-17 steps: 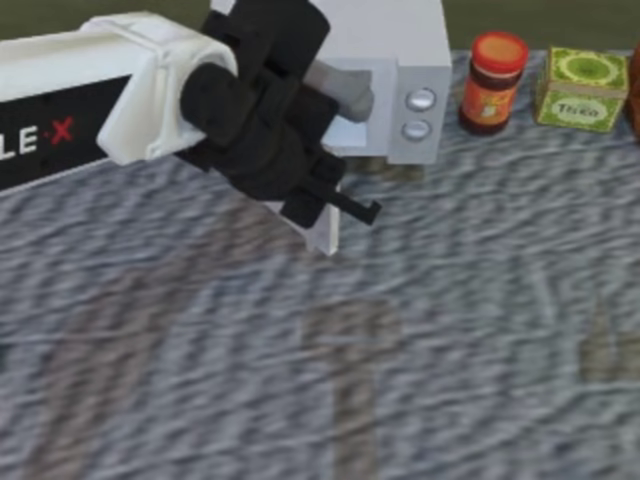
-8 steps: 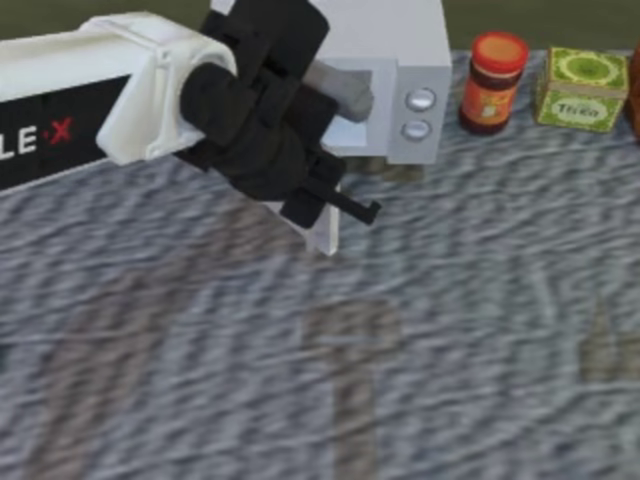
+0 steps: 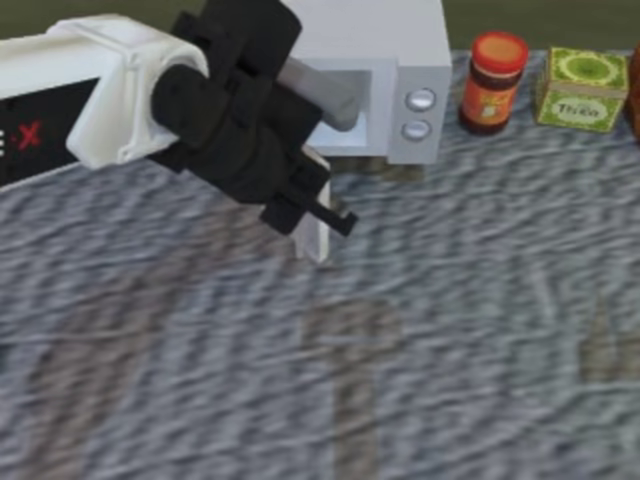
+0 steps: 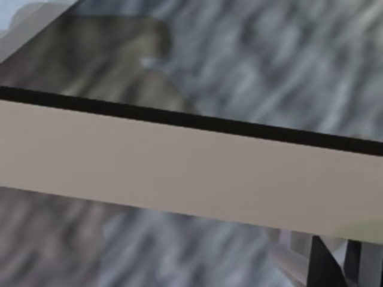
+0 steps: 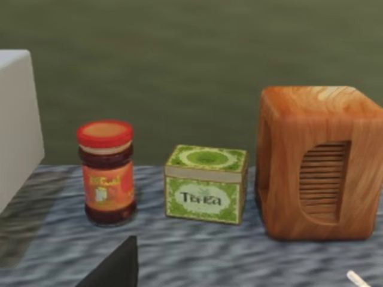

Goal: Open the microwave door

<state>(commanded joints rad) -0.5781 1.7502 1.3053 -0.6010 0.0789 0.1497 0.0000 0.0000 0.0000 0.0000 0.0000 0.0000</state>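
The white-grey microwave (image 3: 400, 40) stands at the back of the table, two silver knobs (image 3: 420, 100) on its front. Its microwave door (image 3: 314, 228) is swung outward toward the table's front, and the cavity (image 3: 350, 110) shows behind it. My left gripper (image 3: 332, 212) is over the door's free edge, shut on its handle. The left wrist view is crossed by the door's pale, black-edged band, with the tabletop above and below it. My right gripper (image 5: 116, 269) shows only as a dark tip in the right wrist view and lies outside the top view.
Right of the microwave stand a red-lidded jar (image 3: 493, 82), a green tea box (image 3: 581, 90) and a wooden box (image 5: 317, 161). The grey patterned tabletop (image 3: 450, 350) stretches across the front.
My left arm has shifted left and slightly forward, carrying the door's free edge with it. The door stands wider and more of the cavity shows.
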